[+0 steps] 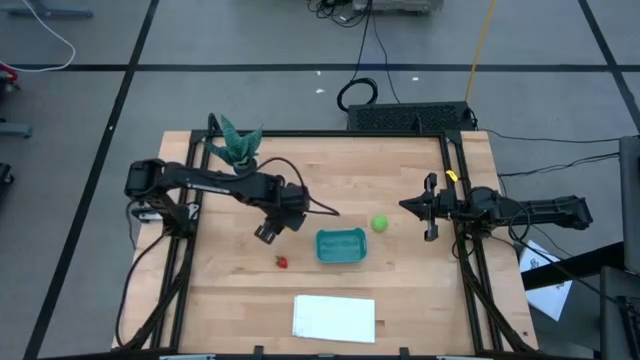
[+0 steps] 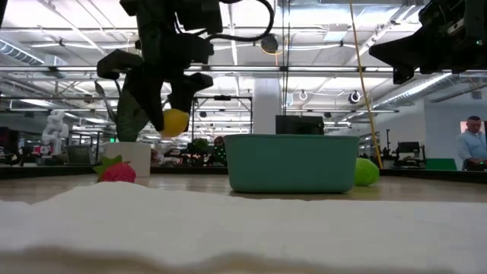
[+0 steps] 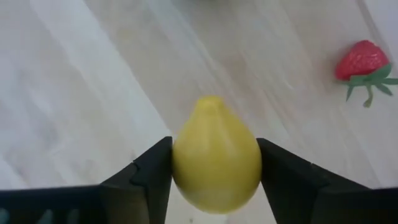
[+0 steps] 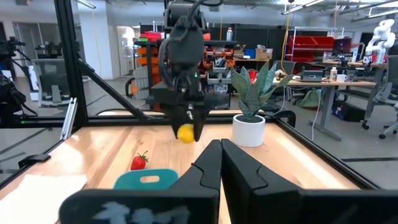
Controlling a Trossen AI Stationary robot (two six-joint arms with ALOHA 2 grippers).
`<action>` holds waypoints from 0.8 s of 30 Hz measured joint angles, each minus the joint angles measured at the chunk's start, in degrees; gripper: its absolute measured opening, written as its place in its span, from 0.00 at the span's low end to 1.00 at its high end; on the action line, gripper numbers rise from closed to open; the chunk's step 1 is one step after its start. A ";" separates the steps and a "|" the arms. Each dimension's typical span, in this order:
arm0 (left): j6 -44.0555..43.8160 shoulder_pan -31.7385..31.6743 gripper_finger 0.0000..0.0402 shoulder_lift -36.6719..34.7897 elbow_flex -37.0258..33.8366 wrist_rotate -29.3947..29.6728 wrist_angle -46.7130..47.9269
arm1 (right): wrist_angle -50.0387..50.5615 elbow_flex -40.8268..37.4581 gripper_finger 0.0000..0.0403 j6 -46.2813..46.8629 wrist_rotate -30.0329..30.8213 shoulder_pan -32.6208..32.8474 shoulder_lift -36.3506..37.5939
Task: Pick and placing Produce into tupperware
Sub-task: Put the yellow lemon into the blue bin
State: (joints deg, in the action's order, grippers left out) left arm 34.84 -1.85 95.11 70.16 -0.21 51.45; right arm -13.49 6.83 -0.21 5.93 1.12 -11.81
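The left gripper (image 1: 266,234) was clamped on the yellow toy lemon (image 3: 216,155), one dark finger pressed against each flank of the fruit, as the left wrist view showed. In the low view the lemon (image 2: 174,122) hung well clear of the wooden table (image 1: 400,300), held up at about the height of the tub's rim.

The relation that mattered was sideways. In the high view the teal tupperware tub (image 1: 341,245) sat near the centre of the frame, and the left gripper hung just to the left of it and slightly higher in the picture, near but not over the opening. In the low view the lemon likewise sat left of the tub (image 2: 291,162). The coming move would probably be a release of the lemon onto the table, up and left of the tub in the high view. The tub's long axis ran left to right in that view.

The strawberry (image 1: 282,262) lay on the table below the left gripper in the high view, left of the tub. The green ball (image 1: 379,224) lay just beside the tub's upper right corner. No produce showed inside the tub.

The right gripper (image 1: 428,220) waited right of centre in the high view, its fingers pressed together and holding nothing, nearer to the green ball than the left gripper was.
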 joint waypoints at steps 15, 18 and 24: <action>-2.69 -3.44 0.57 -12.26 1.73 -2.80 0.93 | -0.55 0.00 0.00 0.00 0.00 0.01 0.00; -3.39 -4.51 0.53 -14.75 1.77 -2.81 0.94 | -0.83 0.00 0.00 0.01 0.00 0.01 0.00; -4.60 -6.23 0.41 -18.26 1.80 -5.59 0.91 | -1.08 0.00 0.00 0.00 0.02 0.01 0.00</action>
State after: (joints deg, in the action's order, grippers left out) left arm 30.25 -8.08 76.85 71.96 -5.80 52.35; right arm -14.57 6.83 -0.20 5.96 1.13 -11.81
